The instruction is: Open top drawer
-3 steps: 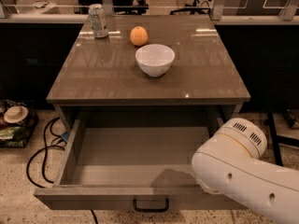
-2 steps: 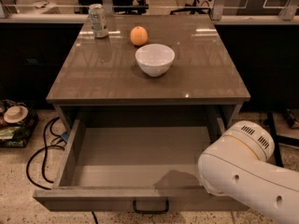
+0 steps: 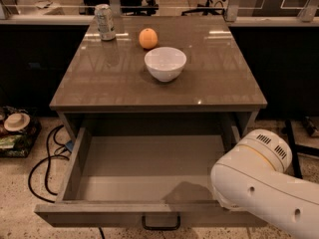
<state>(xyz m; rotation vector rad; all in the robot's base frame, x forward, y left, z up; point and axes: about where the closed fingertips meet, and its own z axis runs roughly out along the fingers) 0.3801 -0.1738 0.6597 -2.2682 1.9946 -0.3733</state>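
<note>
Against the frame a second ago, the robot arm (image 3: 259, 188) has edged slightly toward 3 o'clock, its ribbed end cap sitting a touch lower. Compared with the nearer frame it has barely moved. The top drawer (image 3: 149, 163) lies slightly further out than it did then, and nothing on the counter has shifted.

The tool does not show. It is somewhere past the arm's white casing at 4 to 5 o'clock (the casing fills that corner), so I cannot tell how far open it is or whether it has hold of anything.

The counter (image 3: 209, 78) has a glossy brown-grey top that mirrors the ceiling lights. A drinks can (image 3: 104, 22) stands upright at its 11 o'clock corner. An orange (image 3: 148, 38) lies near the far edge, apart from the can. A white bowl (image 3: 165, 62) sits upright just toward 5 o'clock from the orange, not touching it.

The speckled floor (image 3: 20, 203) carries looping black cables (image 3: 45, 158) at 9 o'clock. Chair bases and a pale ledge run along the far side at 12 o'clock.

The top drawer sits under the counter's near edge, at 6 o'clock, pulled well out. It has a plain grey tray and a flat grey-beige front with a black bar handle (image 3: 160, 224) in the middle. The arm's casing overlaps its corner at 4 o'clock and throws a shadow on the tray.
</note>
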